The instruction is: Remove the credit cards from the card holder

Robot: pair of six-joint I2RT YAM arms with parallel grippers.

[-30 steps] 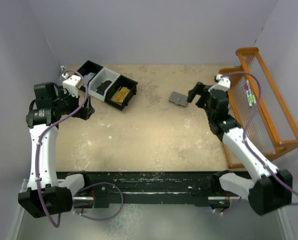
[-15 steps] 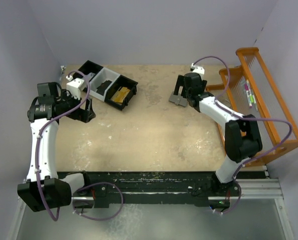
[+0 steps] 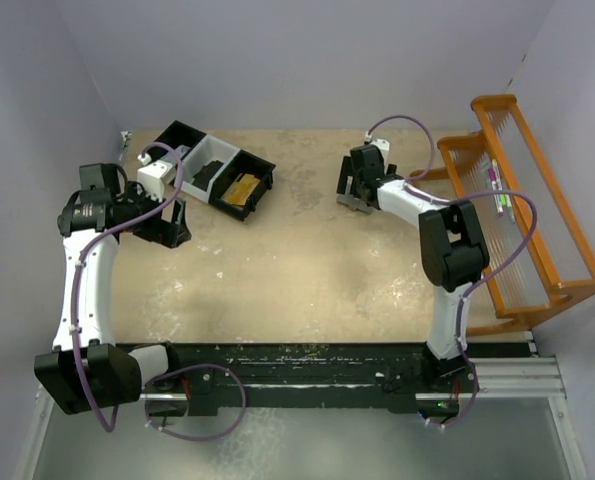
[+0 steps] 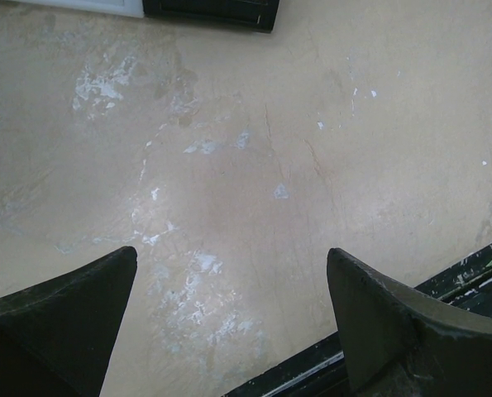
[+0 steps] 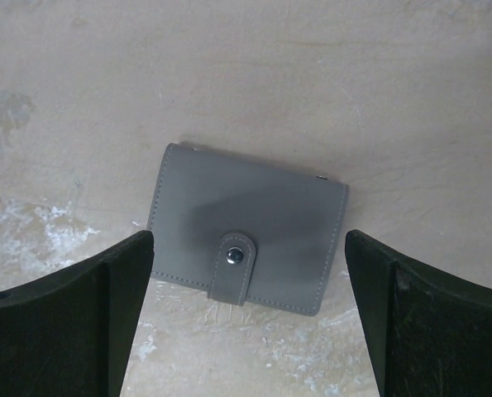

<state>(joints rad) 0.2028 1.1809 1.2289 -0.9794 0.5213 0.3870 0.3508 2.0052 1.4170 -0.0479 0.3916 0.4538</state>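
Grey card holder (image 5: pixel 229 215) flat on the tan table (image 3: pixel 277 260), far side, right of centre. Closed, strap (image 5: pixel 236 263) snapped shut across its face. Right gripper (image 5: pixel 247 248) directly above it, fingers spread wide, one on each side of the holder, grasping nothing. Left gripper (image 4: pixel 229 281) near the table's left side, likewise released, fingers parted over bare scuffed surface, just beside the black-and-white bin tray (image 3: pixel 184 130). Orange-gold flat piece (image 3: pixel 241 188) in the tray's right compartment, dark piece (image 3: pixel 209 172) in the middle one. Orange rack (image 3: pixel 522 180) along the right wall.

Matt grey leather-look card holder (image 5: pixel 246 237), stitched edges
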